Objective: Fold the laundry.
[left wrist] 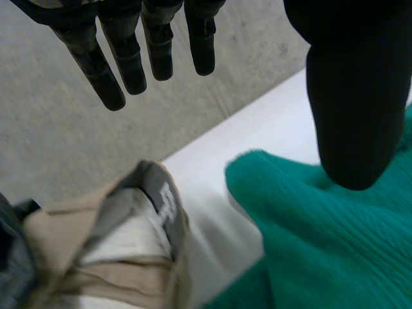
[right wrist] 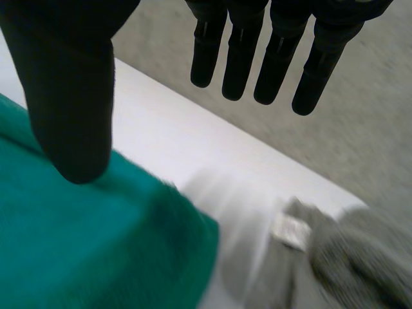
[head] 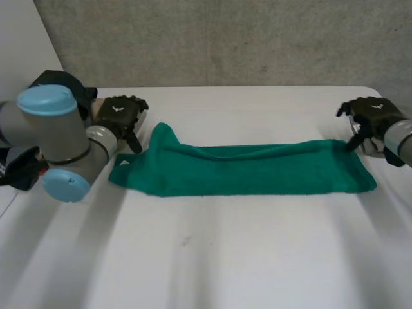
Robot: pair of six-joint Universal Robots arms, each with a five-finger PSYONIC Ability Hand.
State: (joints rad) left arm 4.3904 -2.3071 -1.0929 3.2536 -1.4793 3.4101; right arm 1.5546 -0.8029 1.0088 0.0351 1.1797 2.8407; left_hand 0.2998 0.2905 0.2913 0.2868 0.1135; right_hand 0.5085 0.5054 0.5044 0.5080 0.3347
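While the left hand and right hand hang with straight fingers, holding nothing, the green towel lies as a rumpled strip, its long axis running from hand to hand.

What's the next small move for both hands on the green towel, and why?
Probably close each hand on its end of the green towel. The towel lies as a long strip; the left hand and right hand sit open at opposite ends, thumbs over the cloth, gripping nothing yet.
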